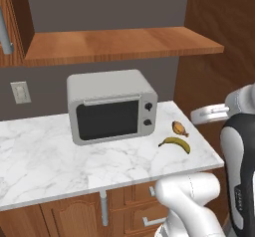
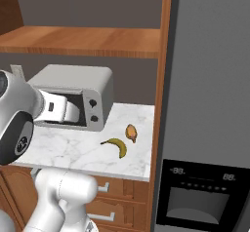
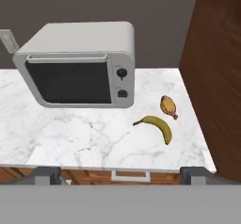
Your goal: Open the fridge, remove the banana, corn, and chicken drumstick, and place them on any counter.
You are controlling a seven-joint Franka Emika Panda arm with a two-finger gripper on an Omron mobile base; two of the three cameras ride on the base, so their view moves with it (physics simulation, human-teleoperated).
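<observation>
The banana (image 3: 156, 125) and the chicken drumstick (image 3: 168, 105) are both lying on the counter (image 3: 70, 133), off to the right and ahead of the claw (image 3: 120, 175) as the hand camera looks at them. The drumstick sits just behind the banana, close but not touching it. The claw is hanging back over the front edge of the counter with its two fingertips (image 3: 45, 173) spread wide apart and nothing between them, so it's open and empty. To the left of the two food items, farther back on the marble, is a grey microwave (image 1: 110, 105) with its door shut. In the right base view the fridge (image 2: 210, 104) stands right of the counter to the right of a wood panel (image 2: 163, 80), door closed. A wooden shelf (image 1: 119, 44) runs above the microwave, plus a wall outlet (image 1: 20, 92) to the left.
</observation>
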